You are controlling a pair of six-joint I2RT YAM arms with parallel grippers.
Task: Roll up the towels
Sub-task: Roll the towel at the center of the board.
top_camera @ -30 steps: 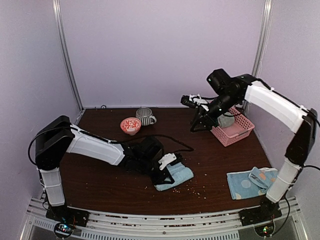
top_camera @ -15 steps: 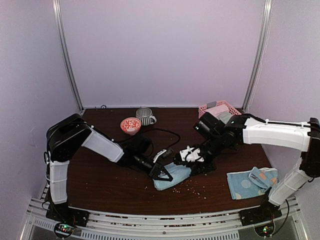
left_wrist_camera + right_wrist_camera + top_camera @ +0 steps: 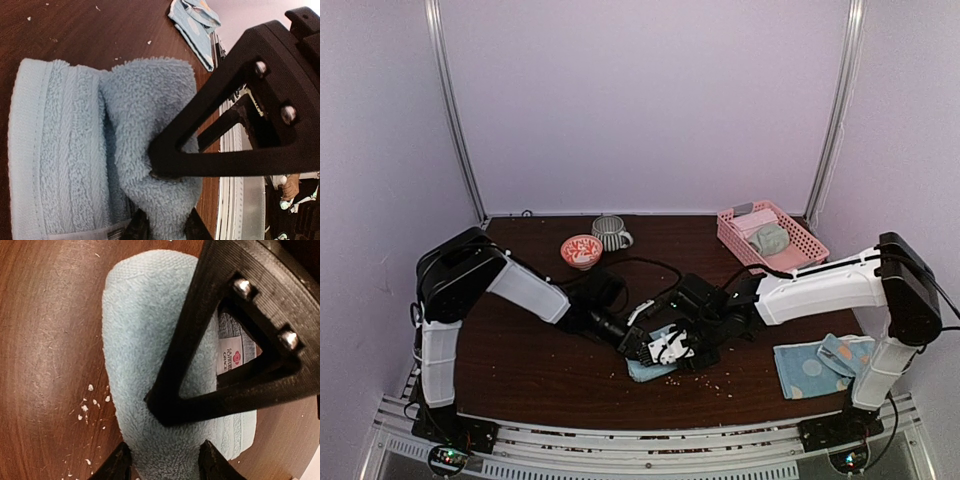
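A plain light blue towel (image 3: 642, 370) lies partly rolled on the brown table near the front middle. My left gripper (image 3: 642, 350) reaches in from the left. In the left wrist view my left gripper (image 3: 162, 200) is slightly open around a thick fold of this towel (image 3: 75, 150). My right gripper (image 3: 665, 352) comes in from the right. Its fingers straddle the rounded end of the towel (image 3: 135, 340) without squeezing it, so my right gripper (image 3: 162, 437) is open; a white label (image 3: 230, 357) shows behind. A dotted blue towel (image 3: 820, 365) lies at front right.
A pink lattice basket (image 3: 802, 250) at back right holds a grey-green towel (image 3: 769, 238) and a pink one (image 3: 750, 222). A red patterned bowl (image 3: 581, 250) and a striped mug (image 3: 610, 232) stand at the back. A black cable (image 3: 640, 266) crosses the table. Crumbs (image 3: 705, 380) lie by the towel.
My right arm swung down from the basket to the plain blue towel and now straddles its right end. The left gripper stayed on the towel, which is more bunched.
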